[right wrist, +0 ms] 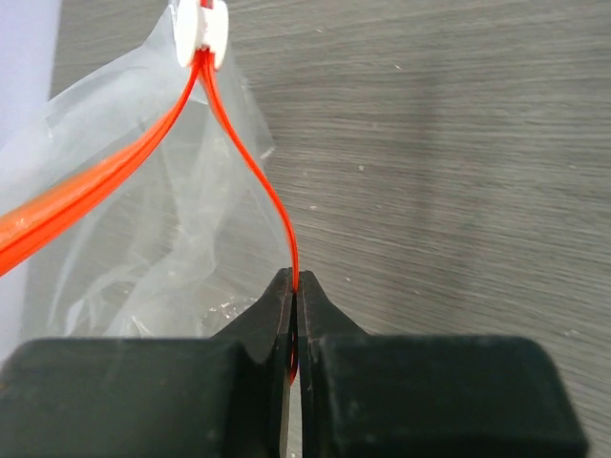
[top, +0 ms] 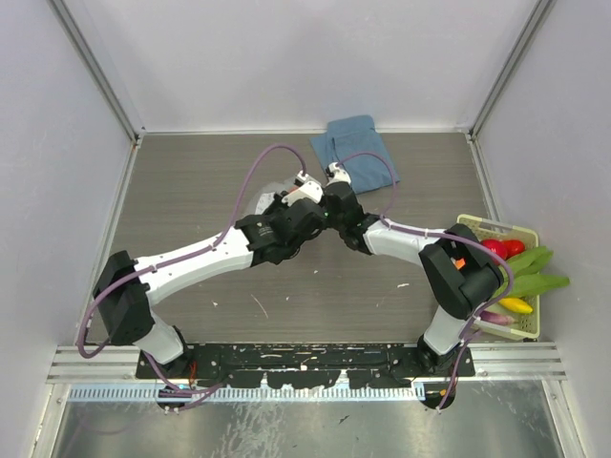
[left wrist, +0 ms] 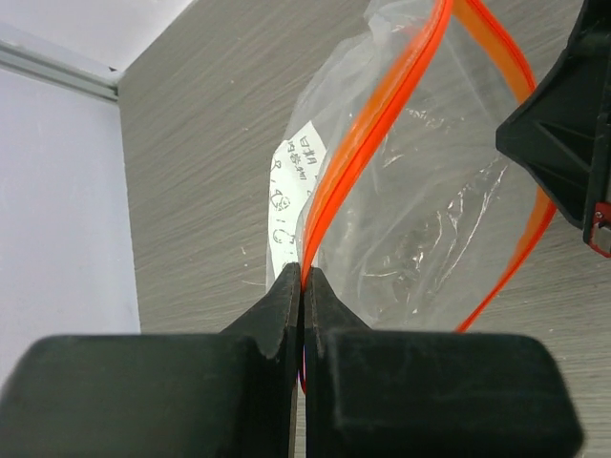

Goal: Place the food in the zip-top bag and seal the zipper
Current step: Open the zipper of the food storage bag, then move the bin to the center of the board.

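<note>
A grey wood-grain table (top: 191, 181) carries a folded blue cloth (top: 351, 145) at its far edge and a pale slatted basket (top: 520, 333) at its right edge. A clear zip-top bag (left wrist: 430, 239), largely hidden from above, is held up by both grippers over mid-table. White flecks (top: 260, 305) dot the near side.

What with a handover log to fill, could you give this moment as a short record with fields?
left gripper: shut on the zipper
right gripper: shut on a zipper lip running down from the white slider
zip-top bag: clear, mouth parted, no food seen inside
food: in the basket at the right edge of the table
blue cloth: far side, just beyond both wrists
</note>
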Controlling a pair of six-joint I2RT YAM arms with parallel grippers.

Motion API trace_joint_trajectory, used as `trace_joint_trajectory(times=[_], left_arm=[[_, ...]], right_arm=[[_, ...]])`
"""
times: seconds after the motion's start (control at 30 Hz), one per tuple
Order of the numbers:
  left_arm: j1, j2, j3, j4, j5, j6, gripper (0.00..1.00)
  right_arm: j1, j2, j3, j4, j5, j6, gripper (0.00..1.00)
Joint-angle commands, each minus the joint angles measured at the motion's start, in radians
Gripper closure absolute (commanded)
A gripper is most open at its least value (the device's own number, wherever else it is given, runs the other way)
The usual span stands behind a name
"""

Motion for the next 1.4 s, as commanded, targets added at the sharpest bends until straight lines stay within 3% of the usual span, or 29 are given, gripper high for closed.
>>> trace_joint_trajectory(times=[0.0, 0.4, 0.67, 0.93, 1.1, 1.37], left_arm=[[0.002, -0.001, 0.012, -0.022, -0.006, -0.075, 1.00], [0.007, -0.022, -0.046, 0.004, 0.079, -0.123, 1.00], [0.007, -0.041, -0.046, 0.015, 0.089, -0.094, 1.00], [0.008, -0.097, -0.124, 0.102, 0.079, -0.047, 1.00], [0.009, -0.141, -0.172, 0.141, 0.099, -0.044, 1.00], [0.009, -0.187, -0.245, 0.196, 0.150, -0.057, 1.00]], right_arm=[[-0.003, -0.004, -0.029, -0.045, 0.095, -0.041, 0.93], [-0.011, -0.041, -0.070, -0.049, 0.051, -0.075, 0.84], [-0.011, -0.156, -0.081, -0.047, -0.006, -0.104, 0.66], [-0.029, -0.329, -0.094, -0.262, 0.011, -0.226, 0.36], [-0.113, -0.442, -0.148, -0.410, 0.084, -0.252, 0.27], [-0.378, -0.599, -0.205, -0.541, 0.196, -0.255, 0.13]])
